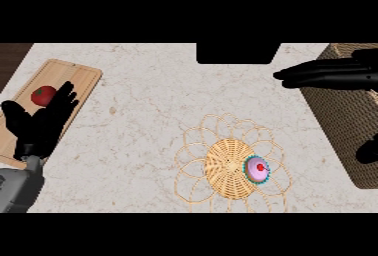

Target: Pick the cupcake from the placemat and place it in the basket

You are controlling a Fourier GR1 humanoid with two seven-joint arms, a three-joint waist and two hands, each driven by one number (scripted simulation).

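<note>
A cupcake (257, 169) with pink frosting, a red cherry and a teal wrapper lies on the woven flower-shaped placemat (226, 168) at the lower middle of the counter. The brown wicker basket (347, 130) stands along the right edge. My right hand (332, 74) is open, fingers straight and pointing left, over the basket's far left rim, well above and to the right of the cupcake; its thumb (367, 151) shows lower at the right edge. At the left edge my left hand (40, 120) rests open, fingers up, over a cutting board.
A wooden cutting board (70, 85) with a red tomato (44, 95) lies at the far left, partly under my left hand. A black block (238, 52) sits at the counter's back edge. Marble counter (140, 140) stretches between board and placemat.
</note>
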